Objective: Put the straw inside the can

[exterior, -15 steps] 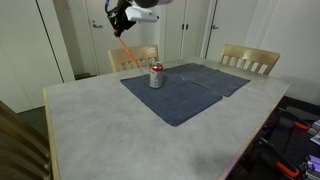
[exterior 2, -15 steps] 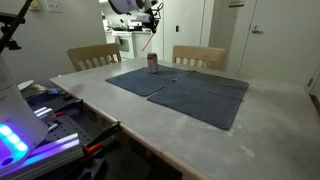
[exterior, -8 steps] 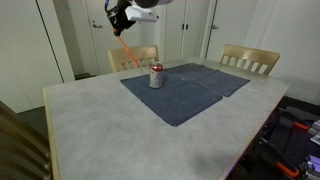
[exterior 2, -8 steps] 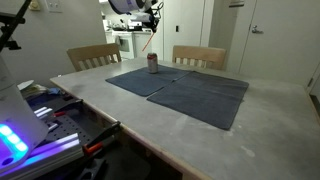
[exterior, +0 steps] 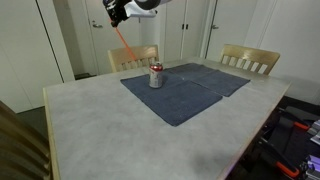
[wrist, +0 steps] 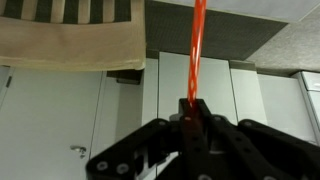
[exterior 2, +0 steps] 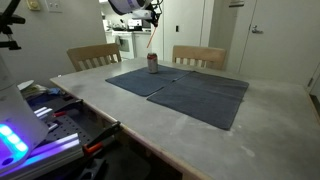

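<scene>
While the small silver drink can with the red and white label [exterior: 156, 76] is standing upright on the dark blue cloth mat [exterior: 190, 98], its top is showing too small for me to read. The pale grey table [exterior: 100, 125] is carrying the mat, with wooden chairs [exterior: 248, 60] and white doors [exterior: 40, 40] behind. My pincer [wrist: 192, 108] is clenching the long red-orange plastic straw [wrist: 197, 45], which is hanging slanted in the air above the can, apart from it. The arm is cut off by the frame's top edge.
</scene>
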Available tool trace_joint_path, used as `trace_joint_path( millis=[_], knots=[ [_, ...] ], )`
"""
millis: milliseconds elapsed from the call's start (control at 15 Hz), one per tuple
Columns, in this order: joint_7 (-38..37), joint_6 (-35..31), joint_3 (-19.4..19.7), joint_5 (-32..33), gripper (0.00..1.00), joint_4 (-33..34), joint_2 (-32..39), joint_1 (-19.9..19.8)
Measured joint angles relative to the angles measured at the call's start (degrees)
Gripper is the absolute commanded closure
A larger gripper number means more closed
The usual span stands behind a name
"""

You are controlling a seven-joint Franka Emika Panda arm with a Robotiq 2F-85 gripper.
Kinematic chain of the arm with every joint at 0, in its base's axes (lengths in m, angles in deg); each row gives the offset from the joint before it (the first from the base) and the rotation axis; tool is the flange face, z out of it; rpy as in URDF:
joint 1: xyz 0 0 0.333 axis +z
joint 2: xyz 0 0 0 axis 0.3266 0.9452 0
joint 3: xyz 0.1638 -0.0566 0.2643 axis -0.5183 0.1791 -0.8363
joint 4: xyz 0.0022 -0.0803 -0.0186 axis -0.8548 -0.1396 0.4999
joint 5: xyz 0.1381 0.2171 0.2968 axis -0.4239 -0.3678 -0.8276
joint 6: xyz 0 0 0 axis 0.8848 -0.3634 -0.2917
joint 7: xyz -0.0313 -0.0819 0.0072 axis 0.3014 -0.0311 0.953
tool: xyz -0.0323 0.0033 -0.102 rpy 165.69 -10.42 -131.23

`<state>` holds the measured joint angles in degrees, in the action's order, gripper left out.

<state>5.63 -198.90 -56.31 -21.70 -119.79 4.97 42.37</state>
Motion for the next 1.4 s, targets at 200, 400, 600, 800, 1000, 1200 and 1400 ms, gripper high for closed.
trace_joint_path(
  millis=[200, 400, 600, 800, 1000, 1200, 1400],
  knots=[
    [-0.89, -2.7, 4.66, 0.1, 0.98, -0.32, -0.02, 3.63],
    [-3.5, -4.79, 11.09, 0.12, 0.98, -1.33, -0.16, 9.0],
    [-6.29, -4.98, 16.86, 0.02, 0.92, -2.89, -0.43, 14.09],
    [-6.29, -4.97, 16.5, 0.0, 0.92, -2.81, -0.33, 13.85],
    [-6.29, -4.97, 16.5, 0.0, 0.98, -2.8, -0.33, 13.79],
    [-6.48, -4.75, 17.9, 0.0, 0.98, -3.04, -0.33, 14.85],
    [-7.67, -4.25, 22.22, 0.01, 0.98, -4.14, -0.36, 18.1]
  ],
)
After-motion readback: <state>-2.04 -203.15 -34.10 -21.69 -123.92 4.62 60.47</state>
